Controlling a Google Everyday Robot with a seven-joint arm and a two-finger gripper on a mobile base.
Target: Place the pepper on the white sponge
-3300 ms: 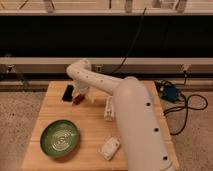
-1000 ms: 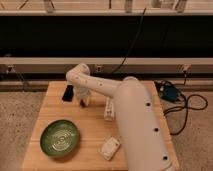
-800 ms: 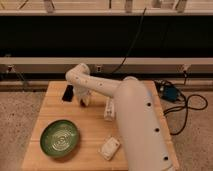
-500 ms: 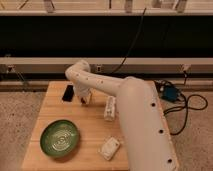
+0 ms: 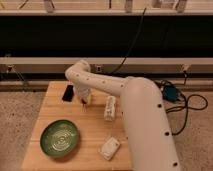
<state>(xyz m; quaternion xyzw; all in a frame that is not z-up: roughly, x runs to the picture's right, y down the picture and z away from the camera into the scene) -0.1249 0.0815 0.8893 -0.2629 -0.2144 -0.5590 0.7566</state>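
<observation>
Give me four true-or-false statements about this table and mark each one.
1. The green bowl sits on the wooden table. True.
2. The gripper hovers over the white sponge. False: it is shut, down at the table beside the black phone.
3. The white packet lies on the white sponge. False: they lie apart.
4. The white sponge lies nearer the camera than the white packet. True.

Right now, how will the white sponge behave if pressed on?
The white sponge lies flat and squat, so it probably won't tip. It is small, likely light, and may slide on the wooden table. The gripper is shut beside the black phone.
</observation>
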